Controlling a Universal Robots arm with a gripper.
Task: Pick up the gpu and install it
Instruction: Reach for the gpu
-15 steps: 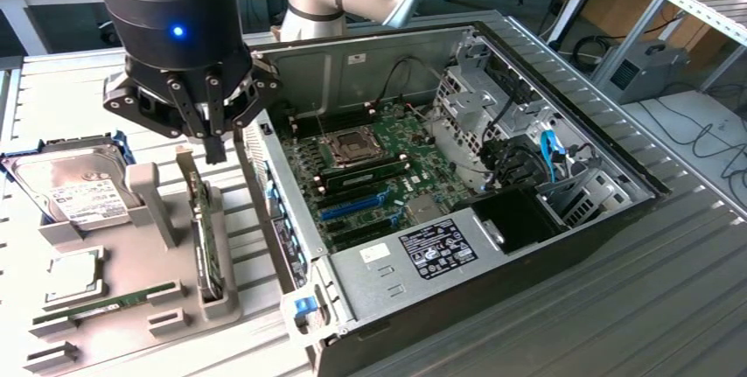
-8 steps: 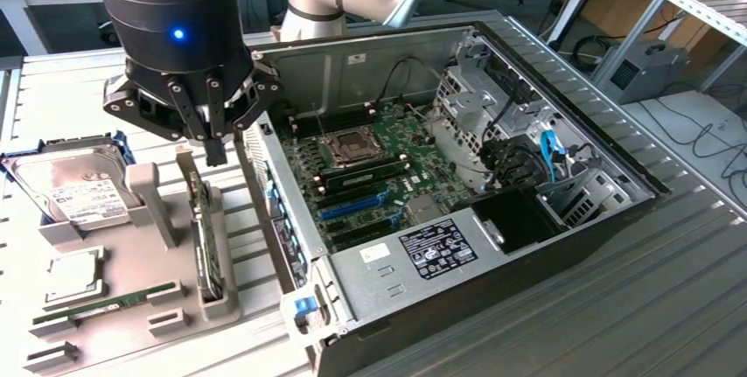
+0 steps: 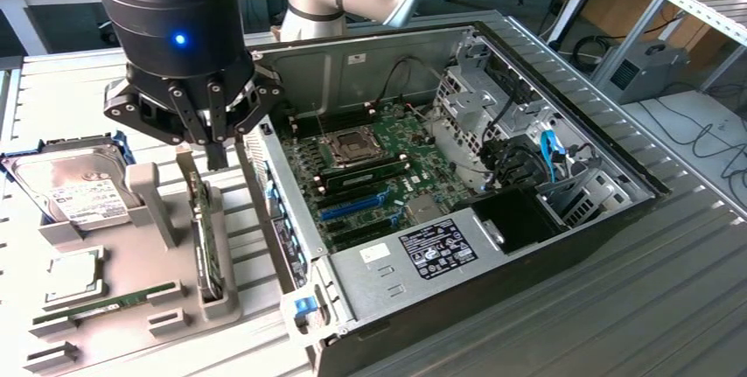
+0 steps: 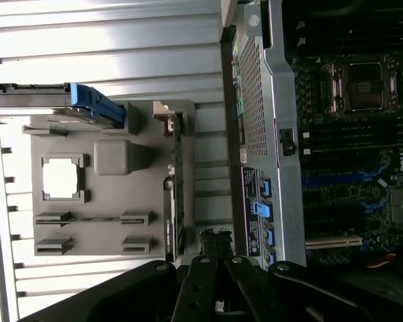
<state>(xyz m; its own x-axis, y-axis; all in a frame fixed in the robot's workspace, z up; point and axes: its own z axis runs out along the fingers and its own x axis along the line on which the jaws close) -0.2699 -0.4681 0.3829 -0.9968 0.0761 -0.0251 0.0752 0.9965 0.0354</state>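
Exterior view: closed end effector (image 3: 217, 157) above gpu (image 3: 206, 246) (upright in holder (image 3: 147, 195))

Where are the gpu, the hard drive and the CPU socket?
gpu (image 3: 208, 250): exterior view, on its thin top edge.
hard drive (image 3: 84, 193): exterior view, on its white label.
CPU socket (image 3: 350, 146): exterior view, on the middle of its metal frame.
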